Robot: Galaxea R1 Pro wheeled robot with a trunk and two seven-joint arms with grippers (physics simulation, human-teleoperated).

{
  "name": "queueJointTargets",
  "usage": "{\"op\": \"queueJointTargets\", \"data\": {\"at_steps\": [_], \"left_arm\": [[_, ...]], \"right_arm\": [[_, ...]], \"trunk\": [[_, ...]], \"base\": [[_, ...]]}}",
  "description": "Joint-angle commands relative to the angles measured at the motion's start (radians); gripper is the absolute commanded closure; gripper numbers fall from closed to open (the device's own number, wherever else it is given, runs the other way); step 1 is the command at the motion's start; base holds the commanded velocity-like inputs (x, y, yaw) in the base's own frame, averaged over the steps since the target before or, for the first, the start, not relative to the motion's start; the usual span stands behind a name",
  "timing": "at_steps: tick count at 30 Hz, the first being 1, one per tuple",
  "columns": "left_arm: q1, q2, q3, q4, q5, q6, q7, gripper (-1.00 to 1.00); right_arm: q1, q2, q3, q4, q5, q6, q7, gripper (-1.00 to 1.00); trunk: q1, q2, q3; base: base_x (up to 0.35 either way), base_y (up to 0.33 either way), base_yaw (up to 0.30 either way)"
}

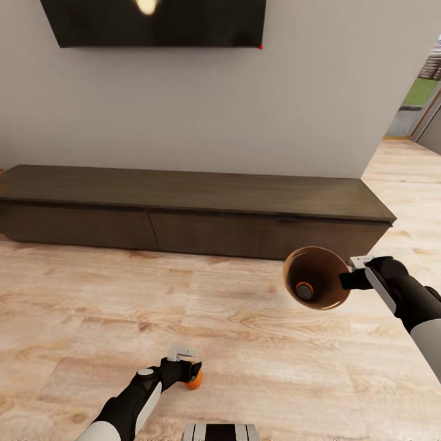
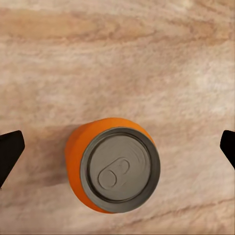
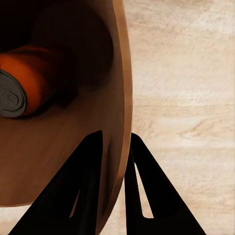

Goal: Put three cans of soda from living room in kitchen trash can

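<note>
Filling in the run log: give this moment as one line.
left hand: open over upright orange can on wood floor | right hand: shut on bin rim | bin holds one orange can

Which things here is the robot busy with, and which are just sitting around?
Busy with:
orange can under the open left gripper
trash can pinched by the right gripper
orange can inside it

Just sitting around:
long dark cabinet
wall TV

Pale wood-plank floor (image 1: 245, 318) runs to a long, low dark-brown cabinet (image 1: 190, 211) set against a plain grey wall (image 1: 245, 110); a black TV (image 1: 153, 21) hangs above, light glinting on it
</note>
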Motion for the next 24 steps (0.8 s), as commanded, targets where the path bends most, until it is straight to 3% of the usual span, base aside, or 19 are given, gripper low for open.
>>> {"op": "queueJointTargets", "data": {"at_steps": [1, 6, 11, 22, 24], "left_arm": [[0.000, 0.000, 0.000, 0.000, 0.000, 0.000, 0.000, -1.00], [0.000, 0.000, 0.001, -0.001, 0.000, 0.000, 0.000, -1.00], [0.000, -0.001, 0.001, 0.000, 0.000, 0.000, 0.000, -1.00], [0.000, 0.000, 0.001, -0.001, 0.000, 0.000, 0.000, -1.00], [0.000, 0.001, 0.001, -0.004, 0.000, 0.000, 0.000, -1.00]], "right_arm": [[-0.001, 0.000, -0.001, -0.001, -0.006, 0.000, 0.003, 1.00], [-0.001, 0.000, 0.001, -0.004, -0.005, 0.000, 0.003, 1.00], [-0.001, -0.001, 0.002, -0.005, -0.006, 0.000, 0.003, 1.00], [0.000, 0.001, 0.002, -0.005, -0.005, 0.000, 0.003, 1.00], [0.000, 0.003, 0.002, -0.005, 0.013, 0.000, 0.003, 1.00]], "trunk": [[0.000, 0.000, -0.004], [0.002, -0.002, -0.023], [0.002, -0.002, -0.023], [0.007, -0.004, -0.062], [0.007, -0.004, -0.062]], "base": [[0.000, 0.000, 0.000], [0.000, 0.000, 0.000], [0.000, 0.000, 0.000], [0.000, 0.000, 0.000], [0.000, 0.000, 0.000]]}}
